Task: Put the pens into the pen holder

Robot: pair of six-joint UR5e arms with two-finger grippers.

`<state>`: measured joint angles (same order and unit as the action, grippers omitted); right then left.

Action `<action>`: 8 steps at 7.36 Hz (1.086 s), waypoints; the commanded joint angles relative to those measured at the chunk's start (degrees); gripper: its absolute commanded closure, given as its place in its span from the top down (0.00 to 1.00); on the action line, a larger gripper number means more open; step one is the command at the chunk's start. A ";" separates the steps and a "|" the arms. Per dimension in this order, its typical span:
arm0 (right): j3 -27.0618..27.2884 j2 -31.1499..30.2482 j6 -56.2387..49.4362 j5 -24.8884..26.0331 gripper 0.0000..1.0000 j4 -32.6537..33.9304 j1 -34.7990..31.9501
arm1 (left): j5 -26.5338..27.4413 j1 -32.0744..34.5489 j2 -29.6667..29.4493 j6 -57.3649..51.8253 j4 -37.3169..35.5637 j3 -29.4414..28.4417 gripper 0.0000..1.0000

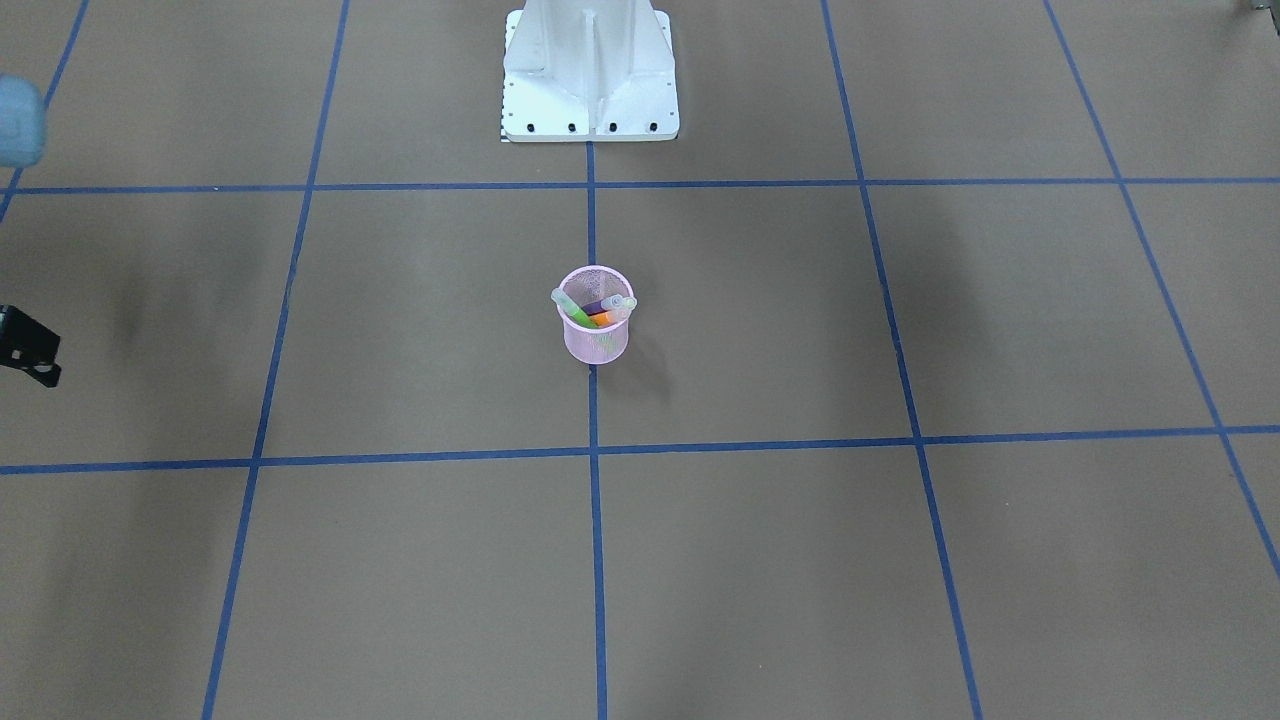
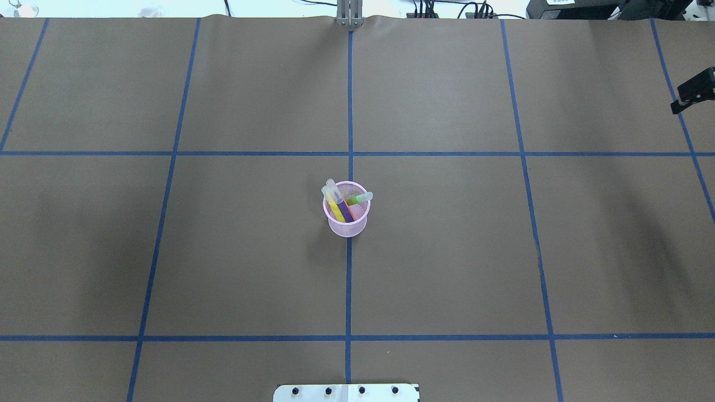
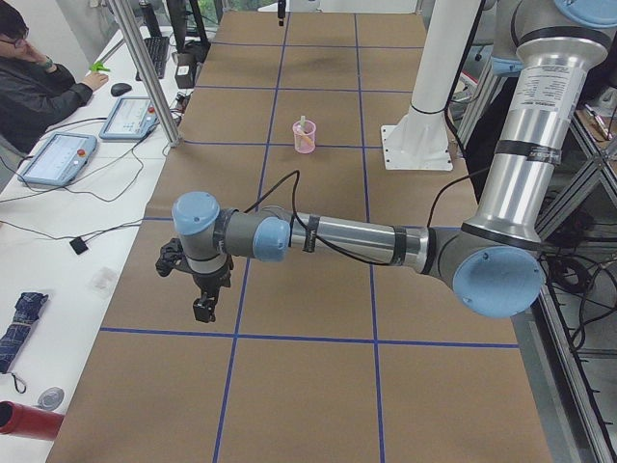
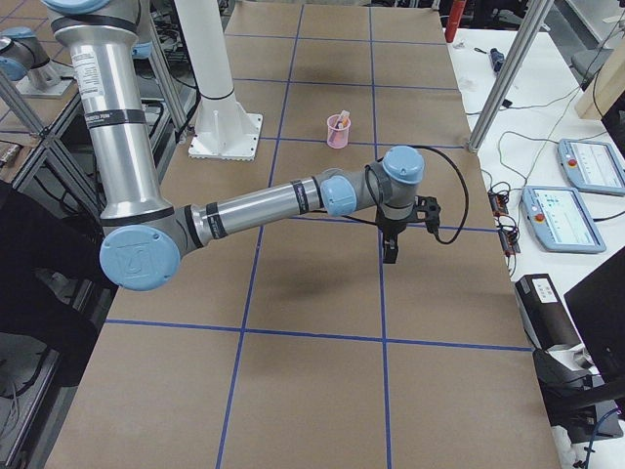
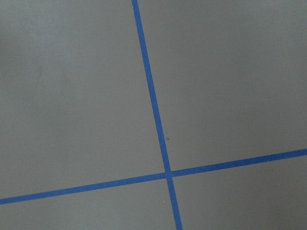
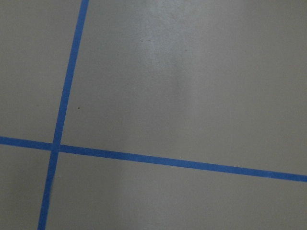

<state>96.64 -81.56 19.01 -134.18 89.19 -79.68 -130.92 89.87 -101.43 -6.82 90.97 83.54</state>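
The pink mesh pen holder (image 1: 595,345) (image 2: 346,226) stands upright on the middle blue tape line, small in the side views (image 3: 305,140) (image 4: 338,135). Four pens lean inside it with pale caps above the rim: a green pen (image 1: 575,312) (image 2: 357,199), a purple pen (image 1: 600,305) (image 2: 344,211), a yellow pen and an orange pen (image 1: 603,318). My left gripper (image 3: 202,311) hangs far from the cup near the table's left end; I cannot tell its state. My right gripper (image 4: 391,254) (image 1: 30,350) (image 2: 692,92) hangs near the right end, only partly shown, state unclear. Both wrist views show only paper and tape.
The white robot base (image 1: 590,70) (image 2: 346,392) sits behind the cup. A person (image 3: 29,77) sits at a side bench with tablets (image 3: 58,154). Metal posts (image 3: 145,68) (image 4: 503,78) rise at the table's edges.
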 commanded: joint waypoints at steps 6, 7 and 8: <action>-2.42 -8.62 -5.92 -4.15 1.00 -4.46 -7.07 | -1.36 2.86 10.45 7.97 0.43 10.85 1.00; -2.33 -8.71 -5.74 -5.55 1.00 -4.37 -7.07 | -1.36 2.86 10.55 7.97 0.52 10.42 1.00; -2.25 -9.84 -5.66 -8.17 1.00 -4.54 -7.24 | -1.36 2.86 11.33 7.97 0.70 10.41 1.00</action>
<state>94.39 -90.41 13.19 -139.66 84.84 -86.80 -132.27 92.78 -90.95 0.85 91.47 93.90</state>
